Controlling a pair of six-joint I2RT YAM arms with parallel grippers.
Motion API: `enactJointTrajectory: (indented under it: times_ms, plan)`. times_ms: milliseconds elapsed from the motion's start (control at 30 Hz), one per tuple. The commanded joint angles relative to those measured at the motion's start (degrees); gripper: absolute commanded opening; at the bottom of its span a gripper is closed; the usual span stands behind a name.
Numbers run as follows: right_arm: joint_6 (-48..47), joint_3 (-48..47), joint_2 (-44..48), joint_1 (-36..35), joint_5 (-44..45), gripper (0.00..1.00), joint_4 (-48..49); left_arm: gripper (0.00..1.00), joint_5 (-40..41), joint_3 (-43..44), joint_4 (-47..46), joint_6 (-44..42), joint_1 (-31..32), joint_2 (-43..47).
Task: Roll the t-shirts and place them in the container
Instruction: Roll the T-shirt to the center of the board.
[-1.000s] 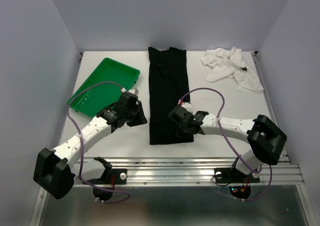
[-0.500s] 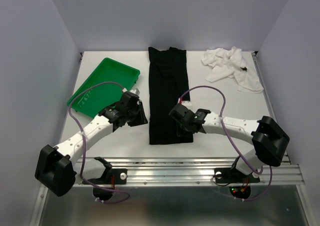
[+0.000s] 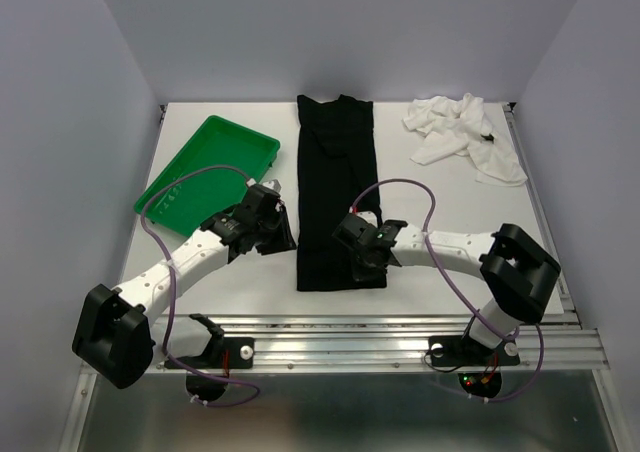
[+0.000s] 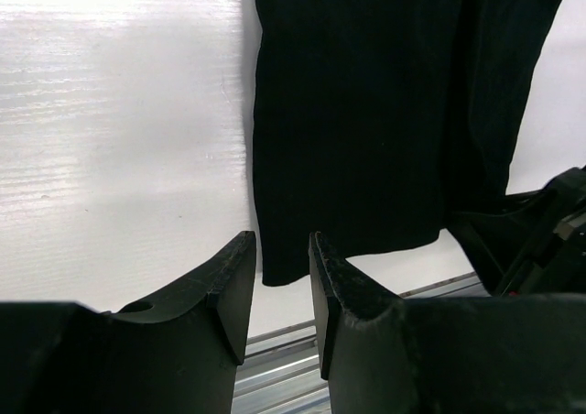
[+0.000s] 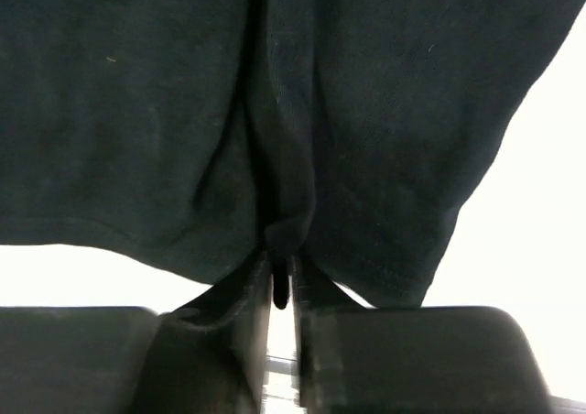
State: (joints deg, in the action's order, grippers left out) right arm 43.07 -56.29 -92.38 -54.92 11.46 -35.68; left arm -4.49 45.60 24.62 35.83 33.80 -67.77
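The black t-shirt lies folded into a long narrow strip down the middle of the table. My right gripper is at its near right corner. In the right wrist view the gripper is shut on a pinched fold of the black t-shirt at the hem. My left gripper hovers at the strip's left edge near the front. The left wrist view shows the left gripper open and holding nothing, just short of the near left corner of the black t-shirt. The white t-shirt lies crumpled at the back right.
A green tray sits tilted at the back left, close behind my left arm. A metal rail runs along the table's near edge. White walls close in the left, right and back sides.
The right gripper has closed on the hem of the black t-shirt and shifted slightly toward the near edge. The left gripper has stayed by the shirt's left edge, still open.
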Motion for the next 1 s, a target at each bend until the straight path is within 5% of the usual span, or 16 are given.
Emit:
enactJointTrajectory:
  times_ms: [0,267,567,800,967]
  plan:
    - [-0.1,0.7,-0.7,-0.7,-2.0,0.22,2.0,0.41,-0.3,-0.7,-1.4,-0.5,0.3,-0.1]
    - [-1.0,-0.5,4.7,-0.7,-1.6,0.34,-2.9,0.41,0.2,0.9,-0.5,-0.3,0.4,0.4]
    - [1.9,-0.8,11.0,-0.7,1.5,0.33,-4.0,0.41,0.7,5.1,1.5,-1.3,0.3,-0.5]
    - [6.2,-0.5,8.0,1.2,5.1,0.11,-2.6,0.41,0.6,4.0,1.1,-0.9,0.4,-0.3]
    - [6.6,-0.1,6.2,1.2,4.3,0.06,2.1,0.41,1.0,2.9,1.0,-0.9,0.3,0.3]
